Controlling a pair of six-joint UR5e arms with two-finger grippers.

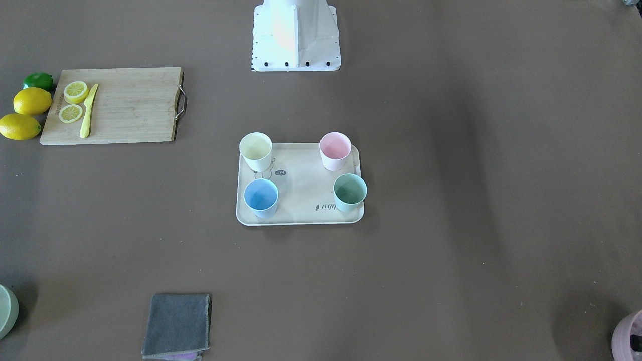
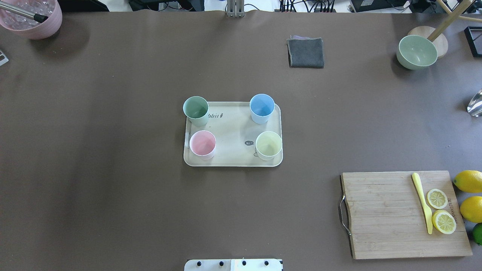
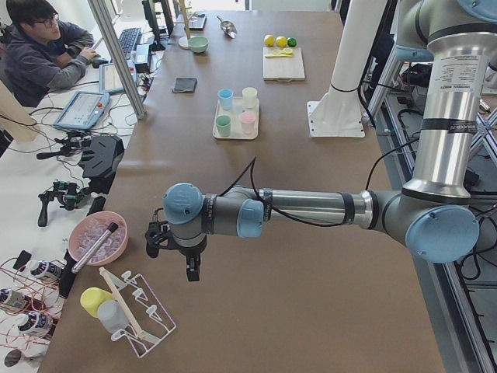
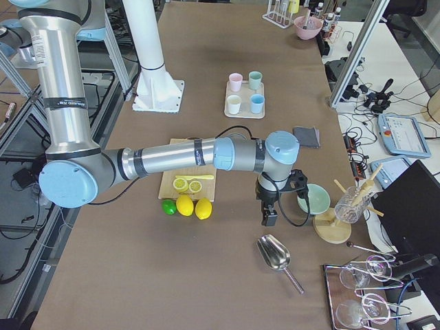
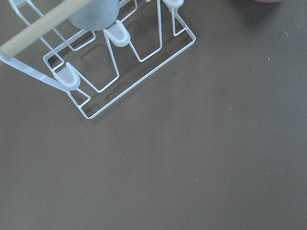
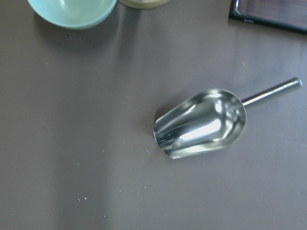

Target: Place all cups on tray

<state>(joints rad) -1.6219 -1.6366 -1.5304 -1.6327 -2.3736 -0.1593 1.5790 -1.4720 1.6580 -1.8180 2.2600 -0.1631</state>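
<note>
**Q:** Where is your left gripper?

**A:** My left gripper [image 3: 191, 270] hangs pointing down over the table [image 2: 113, 195], out at the end on my left. A white wire rack [image 5: 120, 72] lies on the table just below it and a little to one side. Only the side camera catches it, so I cannot tell how far apart its fingers are.

**Q:** And the cups?

**A:** All four stand upright on the tray [image 2: 233, 131], which lies between my two grippers and well apart from both. The mint green cup [image 2: 196, 109] and the pink cup [image 2: 202, 143] are at the end nearer my left gripper. The blue cup [image 2: 261, 107] and the yellow cup [image 2: 268, 145] are at the end nearer my right. There is one in each corner, and none touches another.

**Q:** Your right gripper?

**A:** My right gripper [image 4: 267, 217] points down over the far right end of the table. A metal scoop [image 6: 201, 124] lies with its hollow facing up below it, and a pale green bowl [image 6: 72, 12] sits near. Here too I cannot tell whether the fingers are wide or narrow.
</note>
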